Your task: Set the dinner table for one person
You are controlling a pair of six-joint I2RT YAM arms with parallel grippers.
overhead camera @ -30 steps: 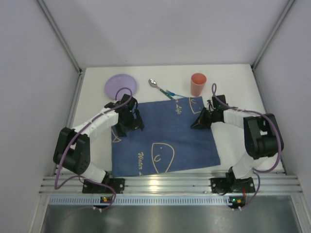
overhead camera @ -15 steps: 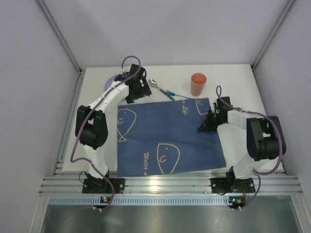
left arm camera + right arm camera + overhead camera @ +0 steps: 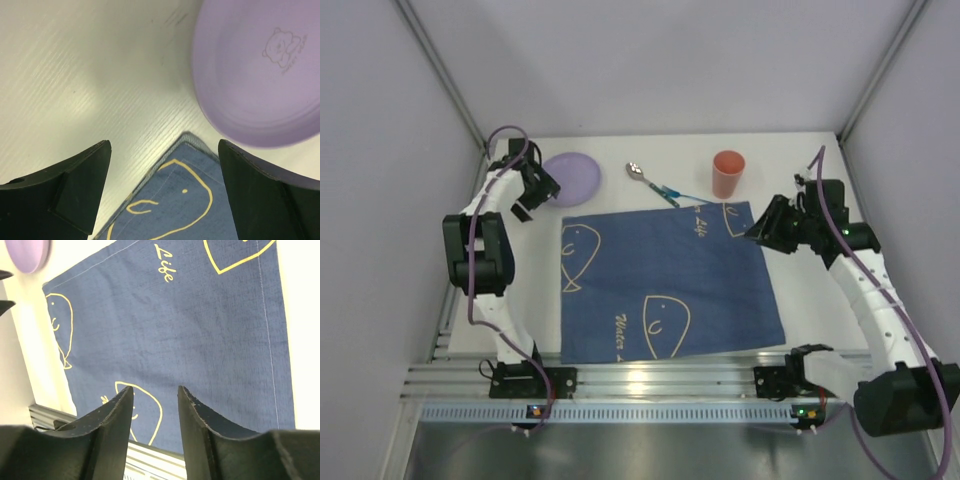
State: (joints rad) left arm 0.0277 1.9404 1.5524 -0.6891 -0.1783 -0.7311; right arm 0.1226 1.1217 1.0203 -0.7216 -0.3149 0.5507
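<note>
Here the white desk fills the cell, a blue fish cloth at its middle, with the purple plate, spoon and orange cup beyond. By the plate the left hand gapes wide, empty. Over the cloth's far right corner the right hand is partly parted, empty.

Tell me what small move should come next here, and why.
Probably the left gripper should ease toward the purple plate and close on its rim. Its jaws stand wide open and empty right beside the plate. The blue cloth lies spread flat, while the plate sits off it at its far left corner, so it looks due to be placed.
</note>
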